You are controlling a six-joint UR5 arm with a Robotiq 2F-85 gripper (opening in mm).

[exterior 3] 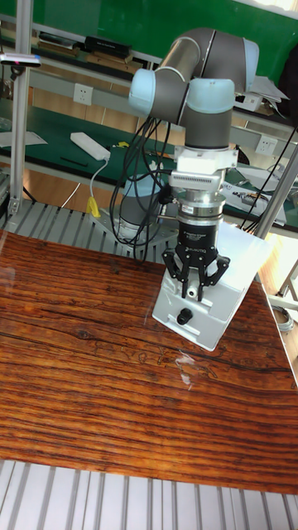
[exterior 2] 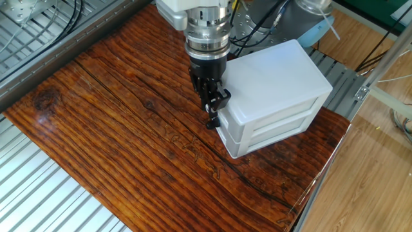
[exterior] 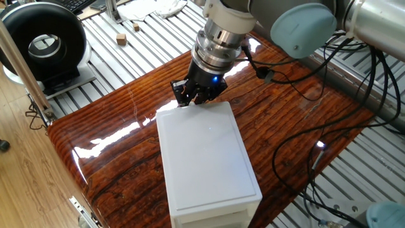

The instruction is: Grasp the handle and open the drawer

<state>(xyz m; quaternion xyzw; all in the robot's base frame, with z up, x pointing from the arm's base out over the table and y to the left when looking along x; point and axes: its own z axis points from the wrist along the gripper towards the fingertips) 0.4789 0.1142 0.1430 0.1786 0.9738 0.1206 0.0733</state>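
A white box (exterior: 205,152) lies on the wooden table (exterior 2: 116,109). My gripper (exterior 2: 211,117) hangs straight down against the box's end face, where the drawer (exterior 2: 226,120) fronts are. Its black fingers (exterior 3: 192,290) are drawn together at the upper drawer's front, and the handle shows between them. In one fixed view the gripper (exterior: 193,101) sits just past the box's far edge and the lid hides the drawer. From the side the upper drawer front appears to stand out a sliver from the box, though the gap is too small to be sure.
A black round fan-like device (exterior: 41,41) stands off the table's corner. Cables (exterior: 304,145) trail across the table's right side. A small wooden block (exterior: 121,39) lies on the metal slats behind. The table edge runs close under the box's near end (exterior 2: 302,187).
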